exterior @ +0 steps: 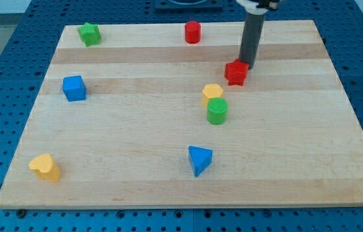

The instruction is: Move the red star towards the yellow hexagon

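Observation:
The red star [235, 73] lies on the wooden board right of centre, in the upper half. My tip [245, 65] stands right at its upper right edge, touching or almost touching it. The yellow hexagon [212, 93] lies a short way down and to the left of the red star, with a small gap between them. A green cylinder [217, 111] sits right against the hexagon's lower side.
A red cylinder [192, 32] stands at the top centre, a green star [89, 34] at the top left. A blue cube [74, 88] is at the left, a yellow heart-like block [45, 167] at the bottom left, a blue triangle [199, 160] at the bottom centre.

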Robot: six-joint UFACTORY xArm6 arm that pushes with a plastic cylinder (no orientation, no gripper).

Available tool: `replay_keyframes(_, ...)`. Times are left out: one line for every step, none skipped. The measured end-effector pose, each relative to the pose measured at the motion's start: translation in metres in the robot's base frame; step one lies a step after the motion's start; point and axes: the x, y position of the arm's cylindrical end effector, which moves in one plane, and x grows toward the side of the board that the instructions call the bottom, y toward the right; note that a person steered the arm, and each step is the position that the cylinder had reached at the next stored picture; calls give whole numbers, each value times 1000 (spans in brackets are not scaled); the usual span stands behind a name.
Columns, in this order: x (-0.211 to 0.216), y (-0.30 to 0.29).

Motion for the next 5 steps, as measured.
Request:
replay_keyframes(1, -12)
replay_keyframes(1, -9)
replay_keyframes(4, 10)
replay_keyframes(8, 39)
replay_keyframes(28, 35)
